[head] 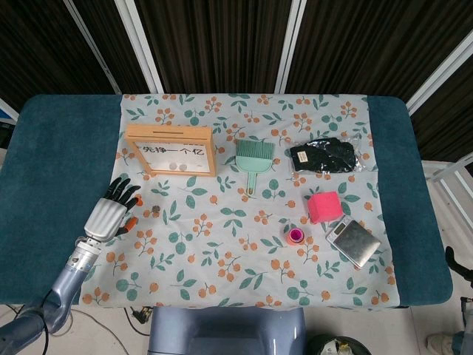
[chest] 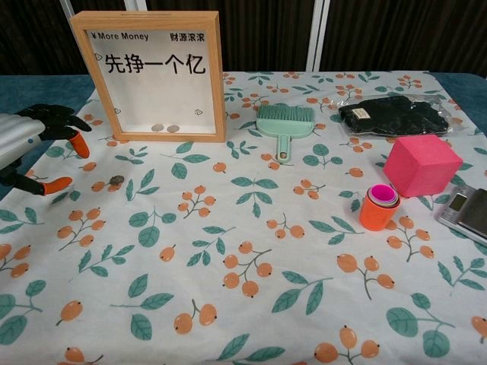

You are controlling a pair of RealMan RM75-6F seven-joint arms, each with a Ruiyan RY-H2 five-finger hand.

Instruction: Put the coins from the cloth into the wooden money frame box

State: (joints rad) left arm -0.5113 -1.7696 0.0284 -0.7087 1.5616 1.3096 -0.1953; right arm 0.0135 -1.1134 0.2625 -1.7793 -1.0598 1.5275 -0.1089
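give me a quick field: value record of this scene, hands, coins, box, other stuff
left hand: open, fingers spread, just left of the loose coin, not touching it
right hand: partly in view at the right edge
loose coin: on the cloth, in front of the box
wooden money frame box: upright, two coins inside at the bottom
other items: green brush, black gloves, pink cube, stacked cups, scale

left hand (head: 109, 215) | low, holding nothing | fingers (chest: 76, 142) spread | right hand partly seen at the right edge
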